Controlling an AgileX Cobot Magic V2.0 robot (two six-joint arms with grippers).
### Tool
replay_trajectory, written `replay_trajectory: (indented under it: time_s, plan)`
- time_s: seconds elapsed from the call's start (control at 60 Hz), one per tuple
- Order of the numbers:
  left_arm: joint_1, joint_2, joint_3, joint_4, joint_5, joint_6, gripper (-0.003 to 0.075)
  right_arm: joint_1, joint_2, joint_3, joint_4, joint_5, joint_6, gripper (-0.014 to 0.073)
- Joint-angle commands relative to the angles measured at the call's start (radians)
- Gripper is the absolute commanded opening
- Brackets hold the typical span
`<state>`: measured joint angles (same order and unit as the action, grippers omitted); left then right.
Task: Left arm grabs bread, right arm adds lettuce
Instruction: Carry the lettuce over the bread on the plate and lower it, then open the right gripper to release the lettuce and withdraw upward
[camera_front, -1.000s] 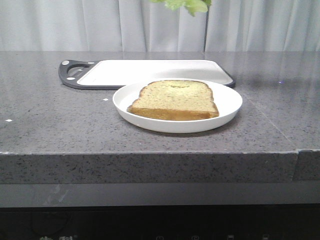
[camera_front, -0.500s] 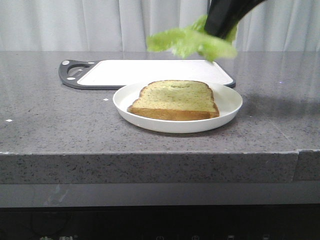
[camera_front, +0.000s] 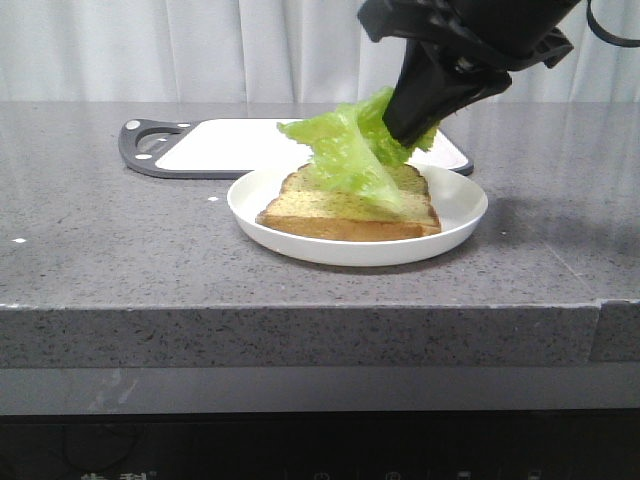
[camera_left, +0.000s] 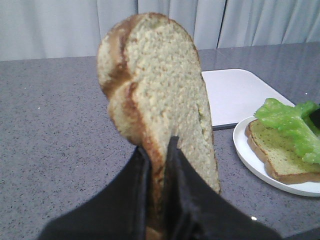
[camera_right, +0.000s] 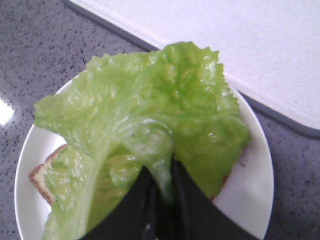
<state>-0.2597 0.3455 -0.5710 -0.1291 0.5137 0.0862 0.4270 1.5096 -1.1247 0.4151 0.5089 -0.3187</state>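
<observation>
While the right arm (camera_front: 407, 128) pinched the lettuce (camera_front: 350, 150) by its stem, leaf draped just below its fingertips onto the plated slice (camera_front: 350, 210). Best lower further, centre, then release. Left arm (camera_left: 157, 200) clamped the bread (camera_left: 155, 95) upright.

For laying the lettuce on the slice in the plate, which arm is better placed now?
Right. Its pincer already holds the lettuce just above the plated slice. The left pincer is shut on the bread, off to the side.
</observation>
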Motion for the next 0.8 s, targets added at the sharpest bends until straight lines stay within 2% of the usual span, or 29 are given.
replay_trajectory:
  time_s: [0.0,0.183,0.267,0.317,0.517,0.567,0.617,0.783]
  plan:
    - [0.001,0.008,-0.026,-0.007,-0.083,-0.003,-0.0020,0.000,-0.026,-0.025,0.025,-0.067,0.000,-0.0058]
    - [0.001,0.008,-0.015,-0.007,-0.083,-0.003,-0.0020,0.000,0.027,-0.025,0.032,-0.048,0.000,-0.0054]
    - [0.001,0.008,-0.010,-0.007,-0.083,-0.003,-0.0020,0.000,0.042,-0.025,0.044,-0.037,0.001,-0.0020]
    - [0.001,0.008,-0.008,-0.007,-0.083,-0.003,-0.0020,0.000,0.043,-0.025,0.045,-0.036,0.001,0.0031]
    - [0.001,0.008,-0.008,-0.007,-0.088,-0.003,-0.0020,0.000,0.042,-0.025,0.045,-0.034,0.001,0.0361]
    - [0.001,0.008,-0.008,-0.007,-0.090,-0.003,-0.0020,0.000,0.039,-0.025,0.045,-0.034,0.001,0.0414]
    - [0.001,0.008,-0.008,-0.007,-0.092,-0.003,-0.0020,-0.005,0.031,-0.025,0.045,-0.032,0.001,0.0437]
    - [0.001,0.008,-0.008,-0.007,-0.092,-0.003,-0.0020,-0.020,-0.022,-0.025,0.044,-0.021,0.001,0.0436]
